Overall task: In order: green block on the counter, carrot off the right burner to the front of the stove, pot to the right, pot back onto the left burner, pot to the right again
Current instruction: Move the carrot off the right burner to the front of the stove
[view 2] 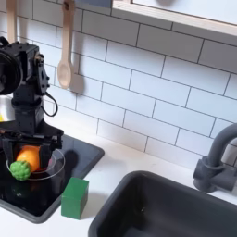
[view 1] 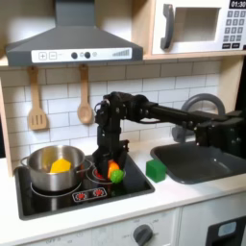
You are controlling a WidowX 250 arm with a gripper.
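Tiled toy kitchen: green block (view 1: pixel 156 170) on tabletop (view 1: pixel 192 192) beside stove (view 1: pixel 38 204); end effector (view 1: pixel 109 169) closed on carrot (view 1: pixel 114 174). Lift clear, place stove-front.

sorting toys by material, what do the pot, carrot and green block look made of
The pot looks like polished steel: bright, mirror-like highlights on its wall. The carrot seems to be smooth plastic with a faint sheen, orange with a light green tip. The green block has flat matte faces, so painted wood or plastic; I cannot tell which.

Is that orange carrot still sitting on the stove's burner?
No. In both exterior views the carrot is held just above the red burner ring of the black stove, in the gripper.
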